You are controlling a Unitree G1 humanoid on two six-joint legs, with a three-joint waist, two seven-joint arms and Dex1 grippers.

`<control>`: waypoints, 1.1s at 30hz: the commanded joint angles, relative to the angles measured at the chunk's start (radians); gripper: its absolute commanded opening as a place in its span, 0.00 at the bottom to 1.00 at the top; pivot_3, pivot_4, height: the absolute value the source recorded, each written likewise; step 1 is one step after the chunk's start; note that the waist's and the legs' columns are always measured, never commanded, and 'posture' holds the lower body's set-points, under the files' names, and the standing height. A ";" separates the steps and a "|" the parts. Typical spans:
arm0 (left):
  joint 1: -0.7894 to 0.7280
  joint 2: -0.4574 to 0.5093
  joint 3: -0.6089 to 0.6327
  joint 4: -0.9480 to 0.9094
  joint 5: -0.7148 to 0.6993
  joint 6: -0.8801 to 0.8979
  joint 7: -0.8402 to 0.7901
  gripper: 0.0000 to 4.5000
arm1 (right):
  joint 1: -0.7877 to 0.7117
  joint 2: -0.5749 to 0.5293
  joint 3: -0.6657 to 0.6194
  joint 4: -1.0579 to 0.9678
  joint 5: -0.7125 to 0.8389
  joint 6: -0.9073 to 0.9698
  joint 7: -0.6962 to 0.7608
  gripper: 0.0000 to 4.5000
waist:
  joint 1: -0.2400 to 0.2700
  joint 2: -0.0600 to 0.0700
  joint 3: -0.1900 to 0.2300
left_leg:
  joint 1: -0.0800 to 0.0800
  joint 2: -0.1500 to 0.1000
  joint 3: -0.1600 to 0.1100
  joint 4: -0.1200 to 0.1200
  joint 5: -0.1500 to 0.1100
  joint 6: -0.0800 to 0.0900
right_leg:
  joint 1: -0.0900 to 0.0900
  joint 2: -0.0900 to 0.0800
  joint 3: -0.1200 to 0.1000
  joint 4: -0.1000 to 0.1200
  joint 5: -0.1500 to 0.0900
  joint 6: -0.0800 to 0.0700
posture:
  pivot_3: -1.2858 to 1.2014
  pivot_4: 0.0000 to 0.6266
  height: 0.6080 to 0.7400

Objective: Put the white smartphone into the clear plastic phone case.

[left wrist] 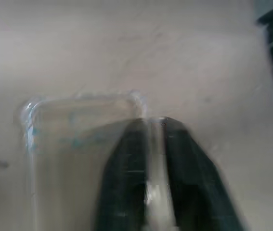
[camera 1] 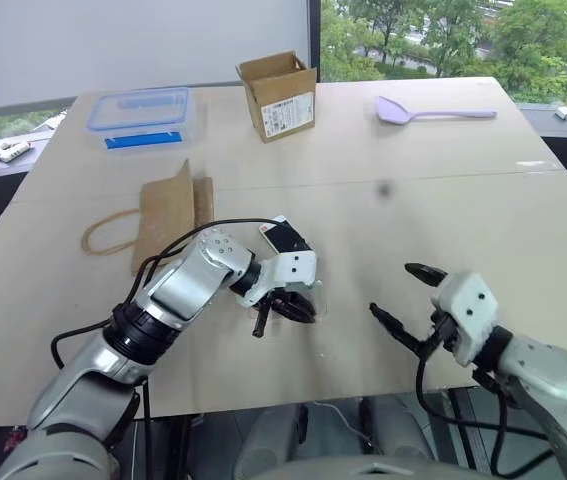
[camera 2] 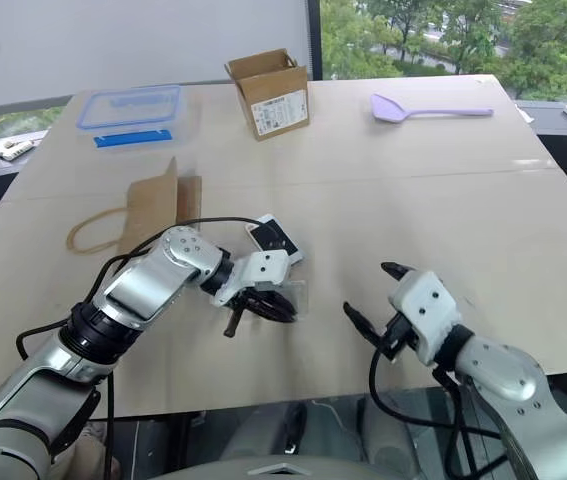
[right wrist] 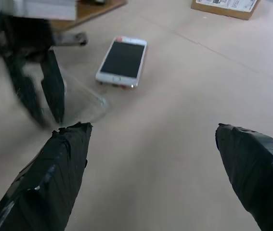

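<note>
The white smartphone [camera 1: 285, 236] lies screen up on the table, just beyond my left gripper [camera 1: 280, 315]. In the right wrist view the smartphone [right wrist: 123, 61] lies flat, free of both grippers. The clear plastic phone case [left wrist: 78, 125] rests on the table under my left gripper. That gripper's black fingers [left wrist: 126, 178] stand slightly apart astride the case's rim, open. My right gripper [camera 1: 395, 290] hovers to the right of the case, wide open and empty, pointing toward the case [right wrist: 85, 103] and the phone.
A brown paper bag [camera 1: 163, 215] lies left of the phone. At the back stand a clear box with a blue-rimmed lid [camera 1: 141, 112] and an open cardboard box [camera 1: 281, 95]. A purple spoon [camera 1: 433, 112] lies at the back right. The table's front edge [camera 1: 363, 392] is close.
</note>
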 commanded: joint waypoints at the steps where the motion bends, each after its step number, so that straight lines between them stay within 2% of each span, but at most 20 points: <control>1: 0.038 0.016 0.168 -0.094 -0.139 0.045 0.016 0.61 | -0.133 0.023 0.068 0.114 -0.021 -0.004 -0.002 1.00 | -0.004 0.000 0.000 | 0.000 0.000 0.000 0.000 0.000 0.000 | 0.000 0.000 0.000 0.000 0.000 0.000 | 0.52 0.24 1.00; 3: 0.068 0.031 0.253 -0.105 -0.182 0.079 0.059 0.84 | -0.231 0.045 0.116 0.228 -0.059 -0.016 -0.014 1.00 | -0.005 0.001 0.000 | 0.000 0.001 0.000 -0.001 0.001 -0.001 | -0.001 0.000 0.000 0.001 0.000 -0.001 | 0.52 0.24 1.00; 4: 0.084 0.045 0.295 -0.092 -0.184 0.081 0.085 0.92 | -0.284 0.053 0.153 0.299 -0.089 -0.037 -0.007 1.00 | -0.005 0.001 0.000 | 0.000 0.001 0.000 -0.001 0.001 -0.001 | -0.001 0.000 0.000 0.001 0.000 -0.001 | 0.52 0.24 1.00; 7: 0.098 0.075 0.367 -0.022 -0.167 0.095 0.167 0.92 | -0.394 0.077 0.230 0.463 -0.144 -0.103 0.024 1.00 | -0.006 0.001 0.001 | 0.000 0.001 0.001 -0.001 0.001 -0.001 | -0.002 0.000 0.000 0.001 0.001 -0.002 | 0.52 0.24 1.00; 12: 0.102 0.054 0.382 0.047 -0.106 0.107 0.341 0.92 | -0.505 0.115 0.301 0.647 -0.215 -0.187 0.060 1.00 | 0.005 0.001 0.001 | -0.002 0.000 0.001 -0.002 0.001 -0.002 | -0.005 0.000 0.000 0.000 0.001 -0.002 | 0.52 0.24 1.00; 15: 0.113 0.053 0.342 0.052 -0.042 0.067 0.420 0.92 | -0.533 0.127 0.318 0.696 -0.237 -0.220 0.079 1.00 | 0.004 0.001 0.001 | -0.005 -0.001 0.001 -0.002 0.001 -0.002 | -0.007 -0.001 0.000 -0.001 0.001 -0.002 | 0.52 0.24 1.00; 20: 0.123 0.021 0.218 0.083 0.110 -0.063 0.532 0.92 | -0.540 0.132 0.304 0.682 -0.238 -0.209 0.097 1.00 | 0.004 0.001 0.001 | -0.006 -0.001 0.002 -0.006 0.001 -0.002 | -0.010 -0.001 0.001 -0.001 0.001 -0.002 | 0.52 0.24 1.00; 24: 0.116 -0.019 0.133 0.121 0.183 -0.151 0.541 0.92 | -0.532 0.127 0.301 0.655 -0.233 -0.186 0.109 1.00 | 0.015 0.004 -0.001 | -0.005 -0.002 0.001 -0.006 0.001 -0.003 | -0.009 -0.002 0.001 -0.001 0.002 -0.002 | 0.52 0.24 1.00; 30: 0.077 -0.136 0.136 0.163 0.178 -0.192 0.538 0.92 | -0.539 0.132 0.285 0.630 -0.212 -0.120 0.120 1.00 | 0.048 0.007 -0.003 | 0.000 -0.005 -0.003 -0.004 0.002 -0.003 | -0.002 -0.005 -0.003 0.000 0.002 -0.002 | 0.52 0.24 1.00; 33: 0.070 -0.154 0.163 0.169 0.173 -0.201 0.532 0.92 | -0.552 0.137 0.287 0.629 -0.203 -0.097 0.130 1.00 | 0.054 0.007 -0.003 | 0.000 -0.007 -0.006 -0.001 0.002 -0.003 | 0.000 -0.006 -0.005 0.001 0.002 -0.002 | 0.52 0.24 1.00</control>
